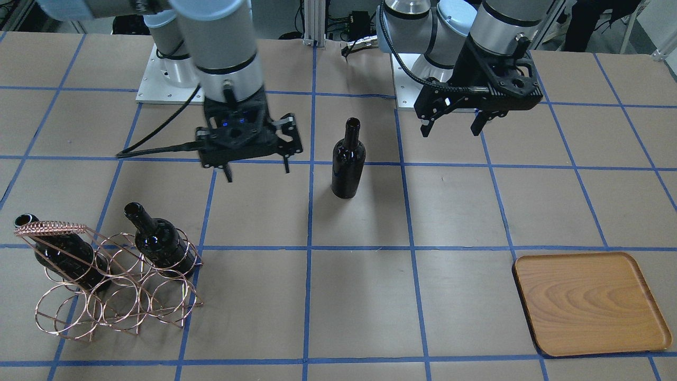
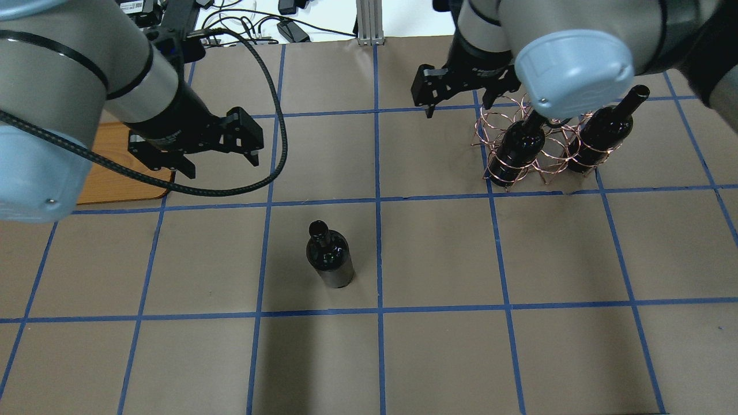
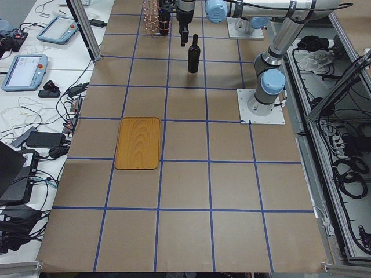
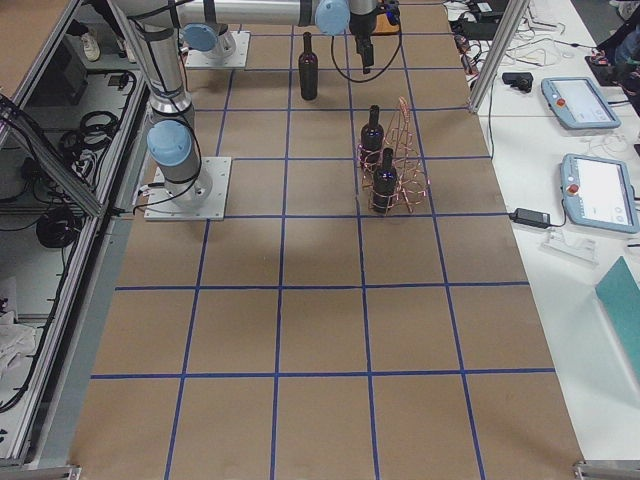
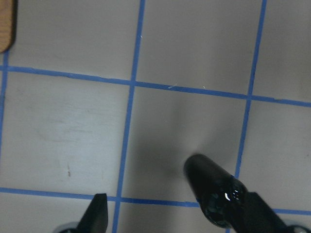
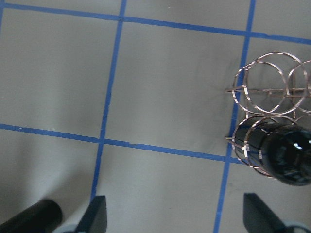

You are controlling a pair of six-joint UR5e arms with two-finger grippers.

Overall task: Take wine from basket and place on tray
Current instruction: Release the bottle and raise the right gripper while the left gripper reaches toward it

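One wine bottle (image 1: 348,164) stands upright on the table's middle, free of both grippers; it also shows in the overhead view (image 2: 328,256). Two more bottles (image 1: 158,241) (image 1: 63,254) lie in the copper wire basket (image 1: 119,296). The wooden tray (image 1: 589,301) lies bare. My left gripper (image 1: 449,132) hangs open and empty above the table, between the tray and the standing bottle (image 5: 214,191). My right gripper (image 1: 258,174) hangs open and empty between the basket (image 6: 272,97) and the standing bottle.
The table is brown paper with a blue tape grid. The two arm bases (image 1: 169,79) stand at the robot's edge. A black cable (image 2: 271,144) loops from the left arm over the table. Tablets and cables lie on side benches (image 3: 35,69).
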